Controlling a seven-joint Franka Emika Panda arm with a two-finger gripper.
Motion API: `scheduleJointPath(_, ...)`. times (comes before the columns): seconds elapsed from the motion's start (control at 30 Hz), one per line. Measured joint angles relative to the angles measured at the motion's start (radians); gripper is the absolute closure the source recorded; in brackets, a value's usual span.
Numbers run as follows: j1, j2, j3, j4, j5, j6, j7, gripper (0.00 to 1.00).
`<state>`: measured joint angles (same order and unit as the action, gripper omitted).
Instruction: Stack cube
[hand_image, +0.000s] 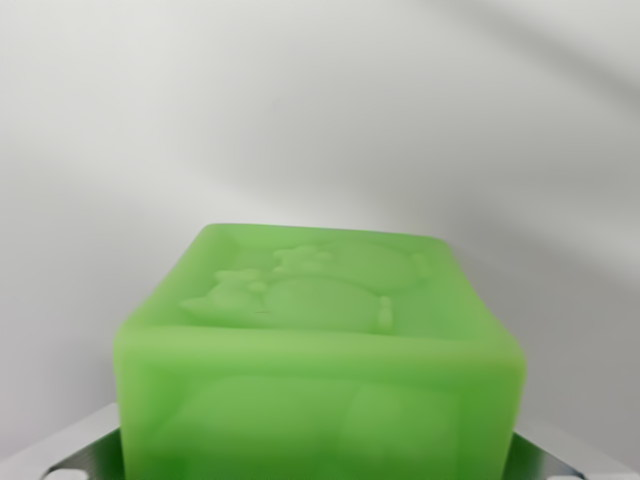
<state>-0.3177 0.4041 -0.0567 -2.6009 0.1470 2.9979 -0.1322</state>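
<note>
A translucent green cube (320, 340) with a raised cartoon figure on its top face fills the lower half of the wrist view, very close to the camera. Grey metal parts of my gripper (320, 455) show at the bottom left and bottom right corners, pressed against the cube's two sides. The cube sits between them and appears gripped. The fingertips themselves are hidden behind the cube. No second cube is in view.
Behind the cube there is only a plain white surface (320, 110) with soft grey shadows across it.
</note>
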Motion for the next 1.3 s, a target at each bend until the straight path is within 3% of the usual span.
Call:
scheduleJointPath(0.4, 0.001, -0.001, 0.000, 0.000, 0.000, -0.001, 0.000, 1.00)
scheduleJointPath(0.63, 0.007, -0.025, -0.008, -0.007, 0.000, -0.016, 0.001, 1.00)
scheduleJointPath(0.93, 0.030, -0.090, -0.033, -0.023, -0.009, -0.062, 0.009, 1.00)
scheduleJointPath(1.13, 0.046, -0.142, -0.053, -0.034, -0.025, -0.102, 0.019, 1.00)
scheduleJointPath(1.3, 0.059, -0.192, -0.071, -0.044, -0.046, -0.141, 0.034, 1.00)
